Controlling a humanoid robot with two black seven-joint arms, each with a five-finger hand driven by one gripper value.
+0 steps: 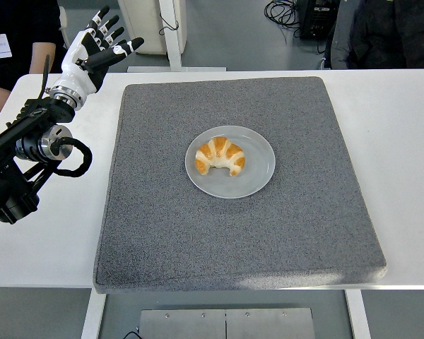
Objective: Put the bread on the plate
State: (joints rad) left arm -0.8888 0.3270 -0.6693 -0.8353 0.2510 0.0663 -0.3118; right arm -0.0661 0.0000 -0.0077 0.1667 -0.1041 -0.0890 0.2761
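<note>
A golden croissant [220, 157] lies on the pale grey round plate [258, 176] in the middle of the grey mat [233, 233]. My left hand [99, 44] is raised over the table's far left corner, well away from the plate, with its white and black fingers spread and nothing in them. Its black arm [28, 148] runs down along the left edge. The right arm does not show.
The mat covers most of the white table [403, 141]. A person in dark clothes [14, 35] stands at the top left, close behind my raised hand. Cables and dark equipment [304, 14] lie on the floor beyond the table.
</note>
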